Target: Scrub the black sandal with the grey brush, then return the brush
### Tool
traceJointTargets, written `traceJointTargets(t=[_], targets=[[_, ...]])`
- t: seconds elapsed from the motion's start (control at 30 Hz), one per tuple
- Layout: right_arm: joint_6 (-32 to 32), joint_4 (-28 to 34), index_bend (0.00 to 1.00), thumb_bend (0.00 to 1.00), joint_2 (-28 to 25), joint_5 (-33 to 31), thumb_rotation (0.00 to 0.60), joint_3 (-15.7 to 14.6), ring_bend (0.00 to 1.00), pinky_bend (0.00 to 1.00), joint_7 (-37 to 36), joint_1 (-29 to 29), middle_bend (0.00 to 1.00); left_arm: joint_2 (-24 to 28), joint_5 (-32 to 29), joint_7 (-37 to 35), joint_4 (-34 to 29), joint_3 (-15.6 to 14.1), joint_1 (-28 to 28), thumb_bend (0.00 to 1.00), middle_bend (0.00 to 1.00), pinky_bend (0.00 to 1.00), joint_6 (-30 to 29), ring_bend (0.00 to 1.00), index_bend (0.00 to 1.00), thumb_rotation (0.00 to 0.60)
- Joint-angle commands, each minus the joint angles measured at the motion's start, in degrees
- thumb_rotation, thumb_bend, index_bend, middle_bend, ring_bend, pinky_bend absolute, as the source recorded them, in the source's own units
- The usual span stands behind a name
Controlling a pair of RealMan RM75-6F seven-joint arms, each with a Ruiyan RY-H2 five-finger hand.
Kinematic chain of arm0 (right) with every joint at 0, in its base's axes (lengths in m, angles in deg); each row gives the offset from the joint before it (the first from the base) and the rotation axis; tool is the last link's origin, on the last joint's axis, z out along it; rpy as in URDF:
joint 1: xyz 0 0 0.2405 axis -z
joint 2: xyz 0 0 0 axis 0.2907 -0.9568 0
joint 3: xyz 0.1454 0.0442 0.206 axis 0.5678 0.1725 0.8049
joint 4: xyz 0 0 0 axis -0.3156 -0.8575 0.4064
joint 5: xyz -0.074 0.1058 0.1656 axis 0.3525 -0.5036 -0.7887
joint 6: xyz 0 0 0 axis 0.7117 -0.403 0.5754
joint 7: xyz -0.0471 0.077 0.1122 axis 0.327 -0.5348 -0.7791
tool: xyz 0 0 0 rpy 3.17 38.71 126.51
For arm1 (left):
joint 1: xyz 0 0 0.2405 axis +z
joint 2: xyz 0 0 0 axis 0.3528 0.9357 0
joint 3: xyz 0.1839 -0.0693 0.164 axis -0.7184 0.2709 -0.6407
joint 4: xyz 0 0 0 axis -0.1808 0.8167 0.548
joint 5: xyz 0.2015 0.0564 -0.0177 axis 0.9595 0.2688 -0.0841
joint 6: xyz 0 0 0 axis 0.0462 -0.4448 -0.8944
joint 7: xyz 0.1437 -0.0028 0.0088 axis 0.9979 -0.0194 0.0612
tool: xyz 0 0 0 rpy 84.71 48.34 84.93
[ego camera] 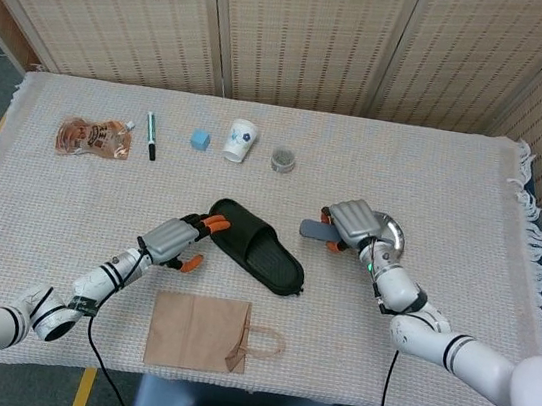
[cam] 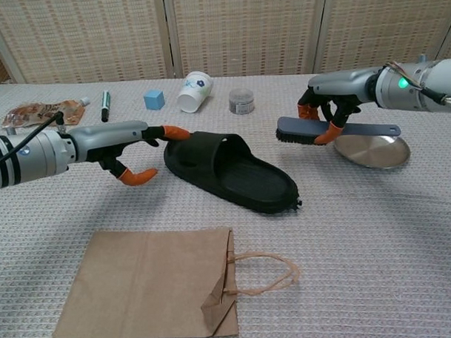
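The black sandal (ego camera: 255,245) (cam: 233,170) lies slantwise mid-table. My right hand (ego camera: 351,220) (cam: 334,91) grips the grey brush (ego camera: 316,231) (cam: 313,129), bristles down, in the air between the sandal and the round metal plate (ego camera: 394,237) (cam: 373,150). My left hand (ego camera: 173,240) (cam: 117,141) has its fingers spread and holds nothing. Its orange fingertips (cam: 174,131) reach the sandal's toe end, touching or nearly touching it.
A brown paper bag (ego camera: 201,331) (cam: 152,283) lies flat at the near edge. Along the far side sit a snack pouch (ego camera: 93,137), a marker (ego camera: 150,134), a blue cube (ego camera: 200,139), a paper cup (ego camera: 240,141) and a small tin (ego camera: 283,159).
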Motion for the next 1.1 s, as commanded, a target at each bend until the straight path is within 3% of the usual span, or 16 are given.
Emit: traceJointTargets(t=[0.03,0.2,0.47,0.73,1.1], targets=[[0.12,-0.80,0.83,0.39,1.77,-0.51,0.600,-0.43,0.55,0.83,0.74,-1.19,0.57,-0.39,-0.01,0.03,0.26,-0.46,-0.46,0.55,0.00,0.09,0.24,0.00,0.00,0.600],[-0.26,-2.50,0.83,0.39,4.36,-2.09,0.600,0.13,0.55,0.83,0.89,-2.79,0.57,-0.80,0.00,0.13,0.18,-0.99,-1.23,0.55,0.00,0.09,0.39,0.00,0.00,0.600],[-1.63,-1.75,0.83,0.39,2.66,-1.14,0.600,-0.26,0.55,0.83,-0.61,-2.29,0.57,0.29,0.27,0.67,-0.86,-1.93,-2.04,0.56,0.00,0.09,0.07,0.00,0.00,0.600],[1.70,-6.50,0.83,0.39,5.97,-2.77,0.600,2.00,0.55,0.83,-4.56,-5.03,0.57,0.40,0.18,-0.20,-0.11,-2.77,-2.97,0.56,0.00,0.09,0.83,0.00,0.00,0.600],[4.21,-11.37,0.83,0.39,10.50,-3.36,0.600,2.31,0.55,0.83,-4.75,-9.07,0.57,-0.51,0.65,-2.11,1.99,-3.77,-4.08,0.55,0.00,0.09,0.95,0.00,0.00,0.600]])
